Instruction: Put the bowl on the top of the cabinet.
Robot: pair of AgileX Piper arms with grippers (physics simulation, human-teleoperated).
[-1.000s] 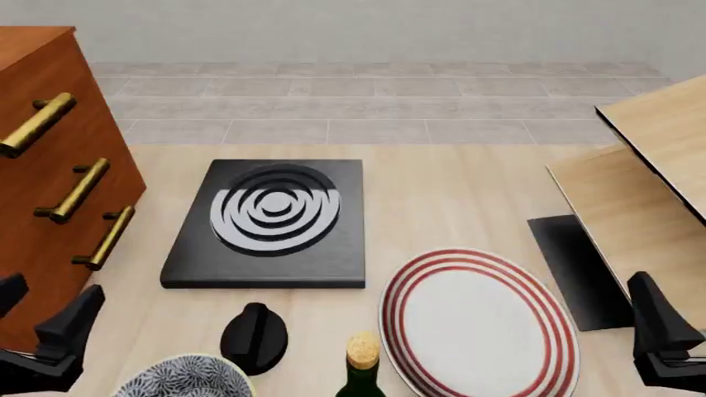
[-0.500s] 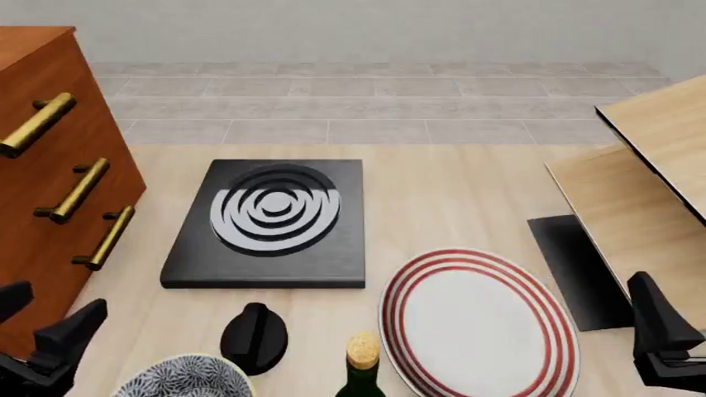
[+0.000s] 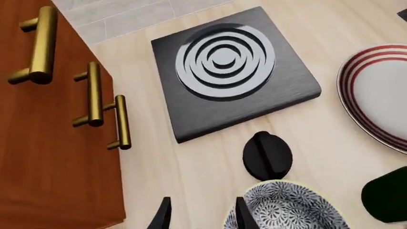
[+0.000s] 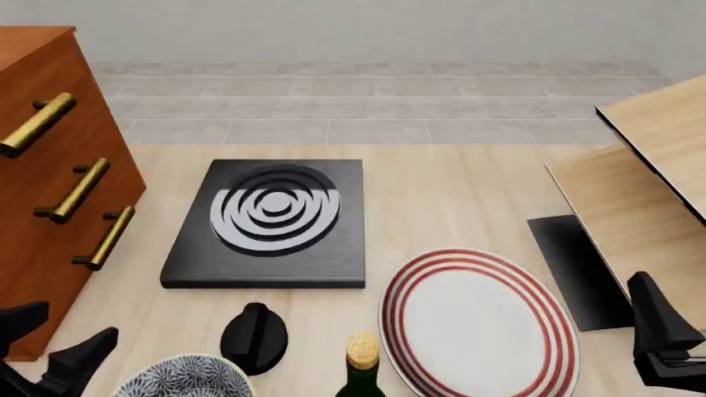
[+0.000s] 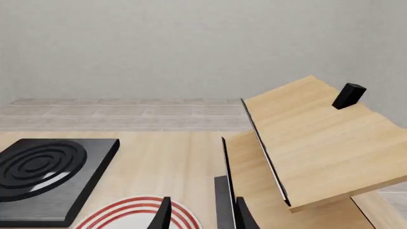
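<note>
The bowl [image 4: 183, 377], white with a dense blue-grey pattern, sits at the near edge of the table, partly cut off by the picture. In the left wrist view the bowl [image 3: 289, 208] lies just to one side of my left gripper [image 3: 202, 218], whose fingers are open and hold nothing. From the front, the left gripper [image 4: 58, 337] is low between the bowl and the cabinet [image 4: 45, 190], a reddish-brown chest with brass bar handles at the far left. The cabinet [image 3: 51, 157] stands close beside the fingers. My right gripper [image 4: 662, 335] [image 5: 202, 217] rests open at the near right, far from the bowl.
A black slab with silver concentric rings [image 4: 270, 217] lies mid-table. A black knob-shaped object [image 4: 254, 335] sits just beyond the bowl. A corked green bottle [image 4: 361, 370] and a red-ringed plate [image 4: 480, 324] are to its right. Light-wood boards [image 4: 651, 182] lean at the right.
My left gripper has dropped lower and nearer the table's front edge, beside the bowl, still open. The right arm and all objects have stayed put.
</note>
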